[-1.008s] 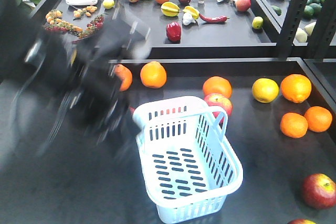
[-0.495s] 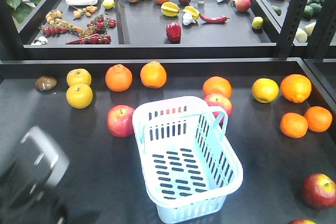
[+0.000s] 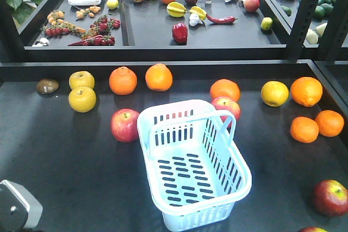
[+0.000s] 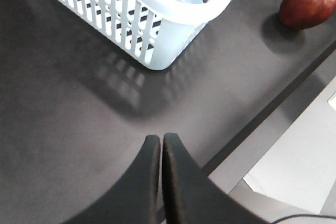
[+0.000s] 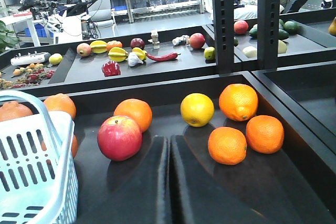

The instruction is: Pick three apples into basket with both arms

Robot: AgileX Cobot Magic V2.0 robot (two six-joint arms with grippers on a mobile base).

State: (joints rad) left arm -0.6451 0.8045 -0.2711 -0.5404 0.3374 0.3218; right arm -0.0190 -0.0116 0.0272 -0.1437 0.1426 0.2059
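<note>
- Now we see the basket [image 3: 198, 217] standing upright near the middle of the bench [image 3: 65, 172]
- We find the first apple [image 3: 125, 125] just beside its far left corner, the second apple [image 3: 227, 107] right behind its far right corner and partly hidden by the handle, and the third apple [image 3: 330, 197] well apart near the bench's right edge
- Our left gripper [image 4: 160, 139] is closed tight, fingers pressed together with nothing between them, over bare bench near a basket corner
- Our right gripper [image 5: 169, 141] is likewise pressed closed and holds nothing; the second apple lies ahead to its left and the oranges [image 5: 227, 145] ahead to its right
</note>
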